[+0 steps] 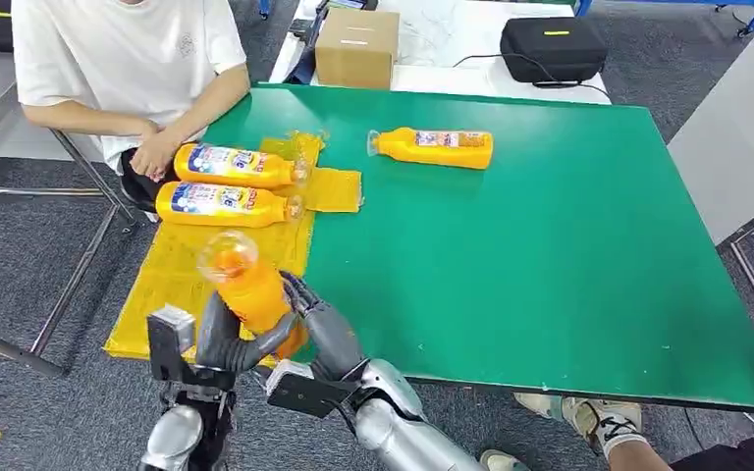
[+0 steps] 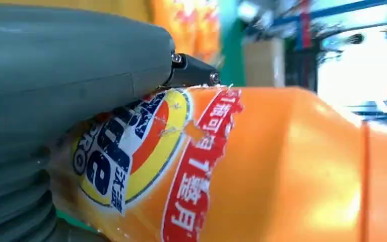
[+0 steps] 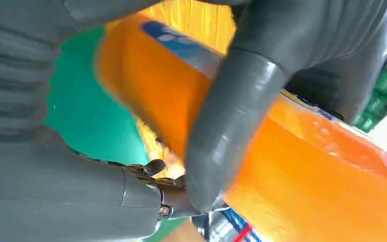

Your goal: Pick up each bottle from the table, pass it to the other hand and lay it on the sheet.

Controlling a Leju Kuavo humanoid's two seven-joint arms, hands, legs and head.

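Note:
An orange bottle [image 1: 247,282] stands nearly upright above the near end of the yellow sheet [image 1: 162,285], cap end towards the camera. My left hand [image 1: 218,339] grips its lower body, with my open right hand at the opposite side. The left wrist view shows its label [image 2: 131,146] under my left hand [image 2: 55,80]. In the right wrist view grey fingers wrap around the bottle [image 3: 161,91]. Two more orange bottles [image 1: 234,164] [image 1: 221,203] lie side by side on the sheet. Another bottle [image 1: 434,147] lies on the green table [image 1: 550,255].
A person in a white shirt sits at the table's far left, one hand [image 1: 157,155] close to the bottles on the sheet. A cardboard box [image 1: 356,47] and a black case [image 1: 553,47] stand behind the table. Someone's shoe [image 1: 589,417] shows by the near right edge.

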